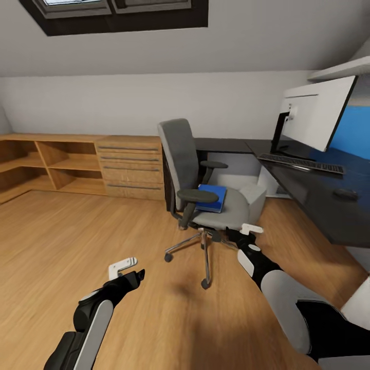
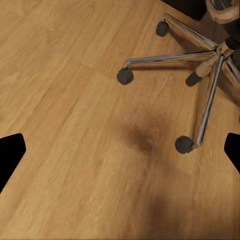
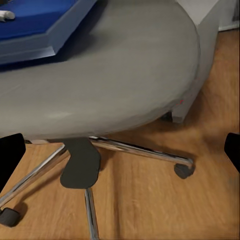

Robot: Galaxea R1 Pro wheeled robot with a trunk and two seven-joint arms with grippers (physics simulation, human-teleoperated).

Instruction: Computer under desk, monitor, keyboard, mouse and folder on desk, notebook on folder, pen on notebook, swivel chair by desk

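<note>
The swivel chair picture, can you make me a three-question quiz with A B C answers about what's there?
1. Where does the blue folder lie?
A. on the floor
B. on the swivel chair seat
C. on the desk

2. What colour is the chair's seat?
A. grey
B. red
C. green

3. How do the right gripper fingers stand?
A. shut on the folder
B. shut on a chair leg
C. open, holding nothing

Answers:
1 B, the head view shows the folder flat on the seat between the armrests.
2 A, the seat is grey in the head view and the right wrist view.
3 C, the right wrist view shows its fingertips wide apart with only the seat and floor between them.
</note>
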